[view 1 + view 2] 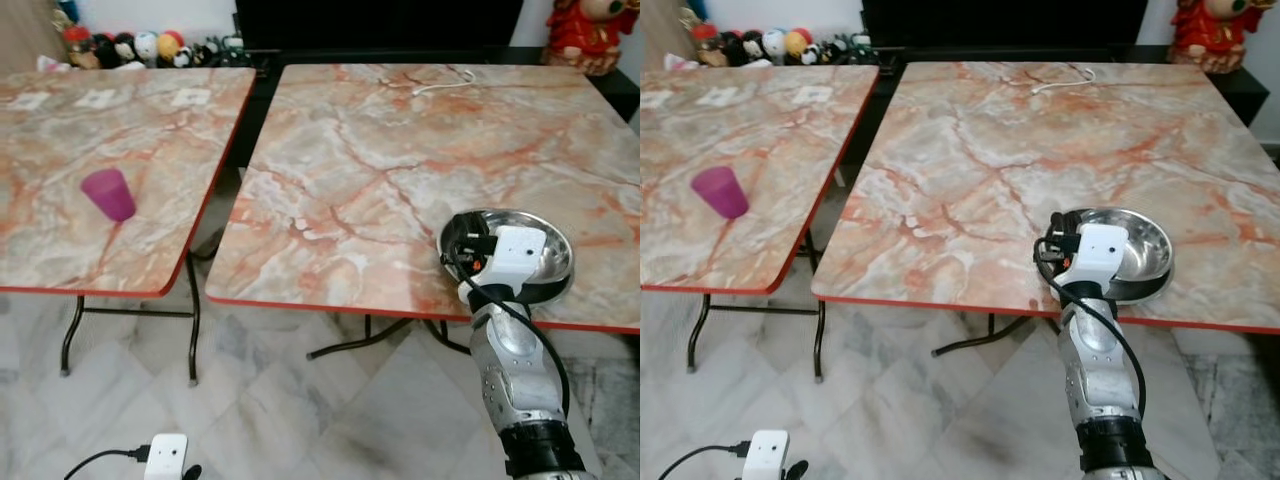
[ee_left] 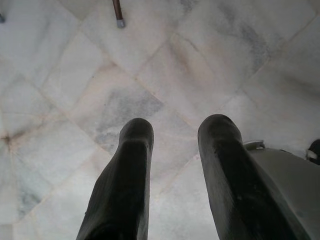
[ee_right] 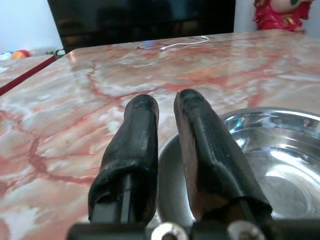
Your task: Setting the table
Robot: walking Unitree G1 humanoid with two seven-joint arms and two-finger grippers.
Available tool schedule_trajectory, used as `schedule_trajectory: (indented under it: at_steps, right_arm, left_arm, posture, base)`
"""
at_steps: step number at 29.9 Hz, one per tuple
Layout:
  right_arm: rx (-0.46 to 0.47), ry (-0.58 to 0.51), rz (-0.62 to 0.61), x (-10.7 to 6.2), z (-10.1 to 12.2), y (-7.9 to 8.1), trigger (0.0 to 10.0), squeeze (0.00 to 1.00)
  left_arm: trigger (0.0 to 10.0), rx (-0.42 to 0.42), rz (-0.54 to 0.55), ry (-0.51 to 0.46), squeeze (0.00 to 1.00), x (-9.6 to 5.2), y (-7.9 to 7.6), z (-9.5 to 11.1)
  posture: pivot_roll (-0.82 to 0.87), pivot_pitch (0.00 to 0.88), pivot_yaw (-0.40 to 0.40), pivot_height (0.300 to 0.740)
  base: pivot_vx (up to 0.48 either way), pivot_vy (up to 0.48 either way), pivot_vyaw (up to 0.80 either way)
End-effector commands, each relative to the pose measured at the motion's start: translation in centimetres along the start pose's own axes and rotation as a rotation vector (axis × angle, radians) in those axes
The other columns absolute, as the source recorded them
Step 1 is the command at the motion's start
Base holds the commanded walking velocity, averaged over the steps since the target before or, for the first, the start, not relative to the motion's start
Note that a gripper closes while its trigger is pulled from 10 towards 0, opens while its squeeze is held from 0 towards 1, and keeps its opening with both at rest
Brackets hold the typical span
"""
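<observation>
A shiny steel bowl [image 1: 553,243] sits on the right marble table [image 1: 400,170], close to its front edge. My right gripper [image 3: 166,100] is above the bowl's left rim, fingers apart and holding nothing. From the head, the fingers show to the left of the white wrist housing [image 1: 512,250]. A purple cup [image 1: 108,193] stands upright on the left marble table [image 1: 60,130]. My left gripper [image 2: 175,127] hangs low over the floor tiles, open and holding nothing.
A narrow gap separates the two tables. A white cable [image 1: 445,82] lies at the right table's far edge. Soft toys [image 1: 140,45] line the back left; a red figure [image 1: 590,30] stands back right. Folding table legs [image 1: 190,320] rise from the marble floor.
</observation>
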State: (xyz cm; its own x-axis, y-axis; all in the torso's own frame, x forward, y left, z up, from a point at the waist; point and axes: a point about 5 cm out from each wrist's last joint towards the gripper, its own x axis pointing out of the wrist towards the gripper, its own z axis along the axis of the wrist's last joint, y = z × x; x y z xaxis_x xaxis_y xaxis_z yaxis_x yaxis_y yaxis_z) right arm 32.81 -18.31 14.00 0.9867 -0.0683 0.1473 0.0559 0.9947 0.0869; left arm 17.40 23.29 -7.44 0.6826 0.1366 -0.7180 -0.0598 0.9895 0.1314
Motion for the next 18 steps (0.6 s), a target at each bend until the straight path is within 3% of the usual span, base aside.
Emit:
schedule_trajectory:
  at_steps: [1, 18]
  right_arm:
    - [0.026, 0.003, 0.0, -0.1, 0.1, 0.5, 10.0, 0.0]
    - [0.057, 0.022, 0.016, 0.1, -0.4, 1.6, 10.0, 0.0]
  left_arm:
    - [10.0, -0.005, 0.017, 0.035, 0.0, -0.3, 0.5, -0.9]
    - [10.0, -0.007, 0.024, 0.048, 0.0, -0.4, 0.5, -1.2]
  posture:
    - [-0.08, 0.068, 0.033, 0.74]
    - [-0.07, 0.031, 0.029, 0.74]
  base:
    - [0.0, 0.48, 0.0]
    - [0.0, 0.48, 0.0]
